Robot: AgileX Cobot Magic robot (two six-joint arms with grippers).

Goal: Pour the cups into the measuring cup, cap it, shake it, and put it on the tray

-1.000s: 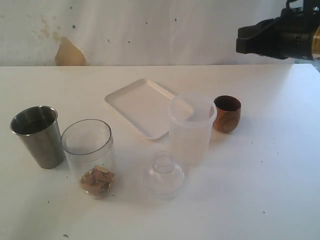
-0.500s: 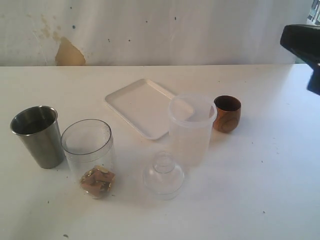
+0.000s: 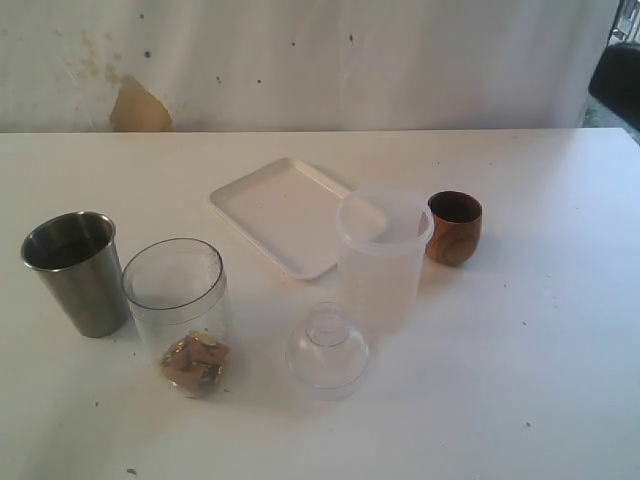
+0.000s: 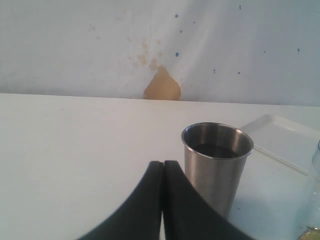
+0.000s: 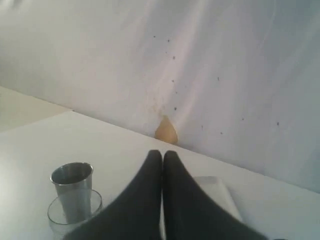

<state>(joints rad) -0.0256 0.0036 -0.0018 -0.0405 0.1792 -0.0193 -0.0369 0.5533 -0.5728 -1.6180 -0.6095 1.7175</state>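
Nearest, cap (image 3: 327,350) lies off, near measuring cup (image 3: 175,295), which holds brown bits at its bottom; tumbler (image 3: 75,268) stands just beside it, wooden cup (image 3: 454,227) and bare tray (image 3: 285,213) farther back. Capping, shaking and traying look undone. Left claw (image 4: 163,164) and right claw (image 5: 162,154) are pinched together, holding nothing.

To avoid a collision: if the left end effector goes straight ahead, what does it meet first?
Probably the tumbler, which stands just beside the shut left end effector. Depth is unclear, so it may pass by and reach only the table.
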